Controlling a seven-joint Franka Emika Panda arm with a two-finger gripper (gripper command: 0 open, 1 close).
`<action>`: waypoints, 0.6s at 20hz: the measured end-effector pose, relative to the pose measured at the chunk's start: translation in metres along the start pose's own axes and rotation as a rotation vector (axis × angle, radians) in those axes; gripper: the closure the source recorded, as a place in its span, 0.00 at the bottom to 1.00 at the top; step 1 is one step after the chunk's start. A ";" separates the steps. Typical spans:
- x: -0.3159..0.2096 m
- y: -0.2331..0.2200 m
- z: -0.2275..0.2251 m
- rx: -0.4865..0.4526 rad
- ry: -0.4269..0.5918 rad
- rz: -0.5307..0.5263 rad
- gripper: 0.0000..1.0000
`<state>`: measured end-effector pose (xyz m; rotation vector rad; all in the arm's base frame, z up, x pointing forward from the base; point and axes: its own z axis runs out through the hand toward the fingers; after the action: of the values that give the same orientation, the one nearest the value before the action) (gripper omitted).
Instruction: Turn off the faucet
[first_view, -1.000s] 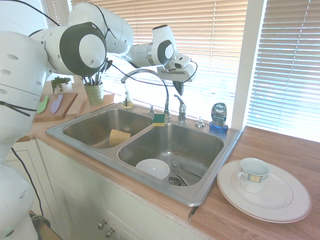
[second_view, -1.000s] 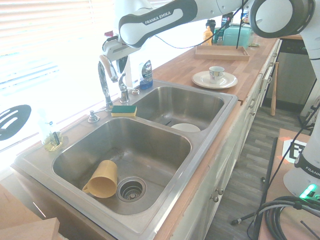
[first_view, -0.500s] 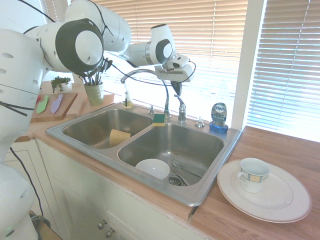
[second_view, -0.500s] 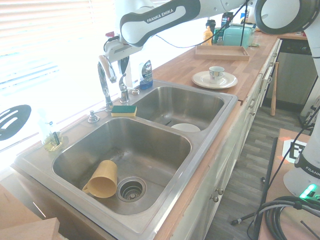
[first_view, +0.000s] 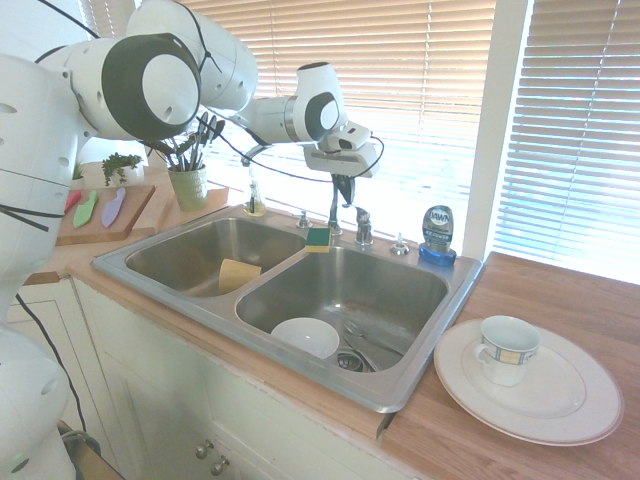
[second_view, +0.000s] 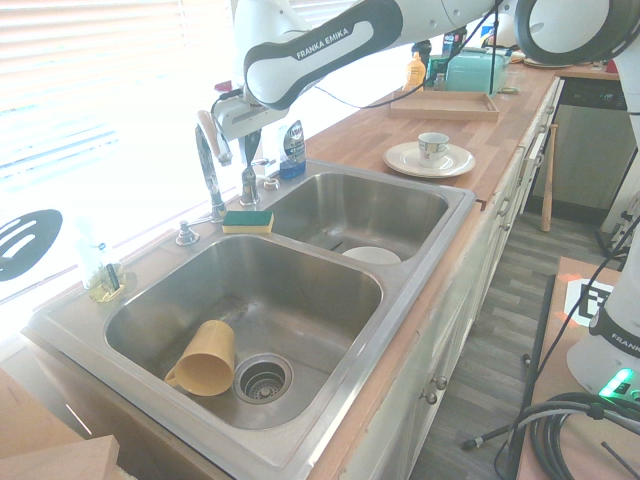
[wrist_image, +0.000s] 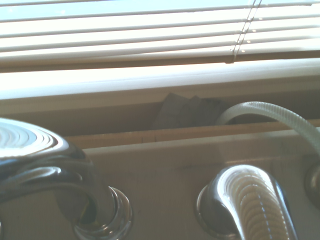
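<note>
Faucet (first_view: 292, 152) in first exterior view: chrome gooseneck arching over the divider of the double sink (first_view: 420, 365), base on the back deck. Its short lever handle (first_view: 363, 226) stands just beside the spout base. Gripper (first_view: 343, 190) hangs directly over the handle, dark fingers pointing down, tips near the handle top; contact unclear. Finger gap not readable here, cannot tell how far open. Green-yellow sponge (first_view: 318, 239) on the deck by the spout base. Blue soap bottle (first_view: 437, 233) further along the deck. Yellow cup (first_view: 238, 273) in the far basin, white bowl (first_view: 304, 337) in the near one. White plate (first_view: 560, 405) with a mug (first_view: 506, 349) on the wood counter.

Second exterior view: arm comes in from the right, gripper (second_view: 250, 152) low over the lever handle (second_view: 249, 186), fingers close around or just above it; opening still not clear, nothing visibly held. Spout (second_view: 208, 165) rises just beside it. Sponge (second_view: 247, 221) lies on the divider deck. Yellow cup (second_view: 204, 359) lies on its side near the drain.

Wrist view: blurred close-up, spout base (wrist_image: 75, 190) on one side, rounded handle top (wrist_image: 250, 202) on the other, blinds (wrist_image: 150, 30) behind.
</note>
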<state>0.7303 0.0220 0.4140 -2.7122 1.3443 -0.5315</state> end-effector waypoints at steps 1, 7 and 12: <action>-0.002 0.002 0.004 -0.003 -0.005 0.001 1.00; -0.008 0.015 0.013 -0.014 -0.024 0.011 1.00; -0.018 0.029 0.016 -0.029 -0.053 0.015 1.00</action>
<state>0.7032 0.0172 0.3882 -2.7164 1.3692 -0.4390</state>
